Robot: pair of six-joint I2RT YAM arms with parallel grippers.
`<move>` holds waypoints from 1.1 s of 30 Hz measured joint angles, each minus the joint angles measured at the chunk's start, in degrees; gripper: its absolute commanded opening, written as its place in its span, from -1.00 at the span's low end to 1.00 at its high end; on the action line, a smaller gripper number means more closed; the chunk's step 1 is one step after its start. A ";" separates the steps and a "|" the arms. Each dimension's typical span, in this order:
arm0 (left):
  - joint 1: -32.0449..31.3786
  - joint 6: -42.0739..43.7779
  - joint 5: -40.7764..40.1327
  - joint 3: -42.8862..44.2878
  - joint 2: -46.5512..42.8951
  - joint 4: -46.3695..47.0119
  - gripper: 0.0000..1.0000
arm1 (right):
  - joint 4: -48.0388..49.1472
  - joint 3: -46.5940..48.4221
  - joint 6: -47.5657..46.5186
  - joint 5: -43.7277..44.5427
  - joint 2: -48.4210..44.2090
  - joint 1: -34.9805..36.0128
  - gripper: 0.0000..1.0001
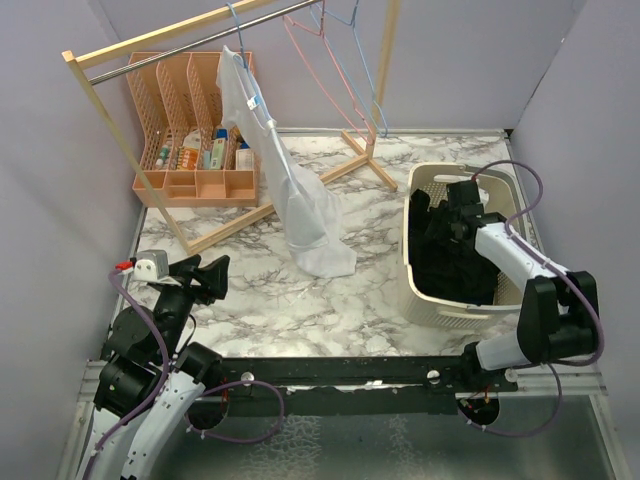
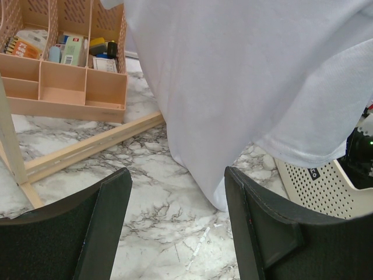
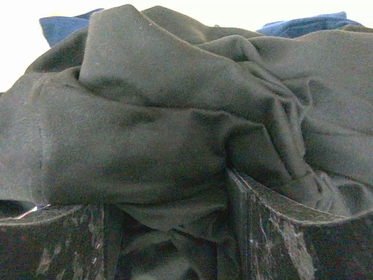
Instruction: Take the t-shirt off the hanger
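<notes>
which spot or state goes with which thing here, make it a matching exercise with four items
Things:
1. white t-shirt
2. left pincer
3. right pincer
4. peach organizer

Places or states:
a. down in the laundry basket, against dark clothes
b. hanging from the rail
c. far left of the table
d. open, facing the shirt

Pairs: 1-b, 2-d, 3-a, 4-c

Marble [image 1: 250,300] open btwn left tool [image 1: 218,277] & t-shirt [image 1: 300,200]; rack foot [image 1: 230,225] prob. alongside.
</notes>
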 measured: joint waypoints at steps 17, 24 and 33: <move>0.00 0.02 0.04 0.00 3.93 0.00 0.36 | -4.87 10.54 -4.50 -6.01 -12.44 -1.07 0.93; 0.00 0.02 0.04 0.00 4.79 0.04 0.36 | 4.37 14.69 -10.29 -31.93 -27.50 -1.07 -0.98; 0.00 0.04 0.28 0.00 6.25 0.11 0.36 | 3.28 29.90 -13.70 -50.14 -19.15 6.12 -0.11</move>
